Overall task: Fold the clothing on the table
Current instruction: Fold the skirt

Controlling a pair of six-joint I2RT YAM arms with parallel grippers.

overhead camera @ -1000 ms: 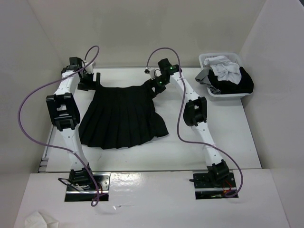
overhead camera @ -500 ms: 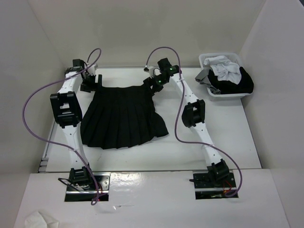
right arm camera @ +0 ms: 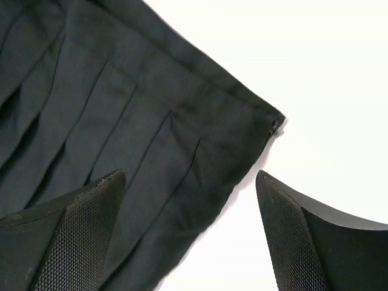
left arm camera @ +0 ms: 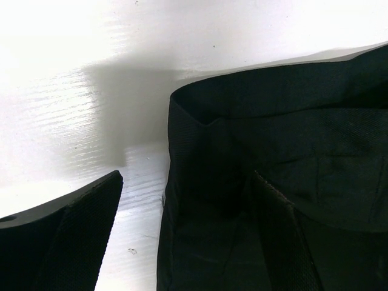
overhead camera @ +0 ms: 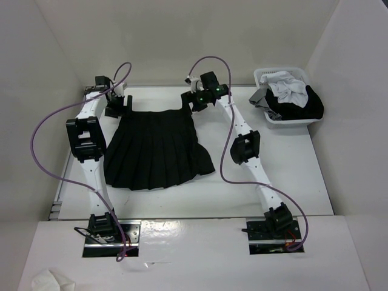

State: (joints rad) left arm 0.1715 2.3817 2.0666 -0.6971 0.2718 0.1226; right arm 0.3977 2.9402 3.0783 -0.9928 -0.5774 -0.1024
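Top external: left gripper point(overhead camera: 116, 106) has lowered and right gripper point(overhead camera: 194, 101) is sliding back, both wide open, to the waistband corners of the soft black pleated skirt point(overhead camera: 154, 148), probably prepping a grab.

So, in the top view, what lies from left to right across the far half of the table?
Left end effector → black pleated soft-fabric skirt → right end effector → small white plastic basket holding clothes.
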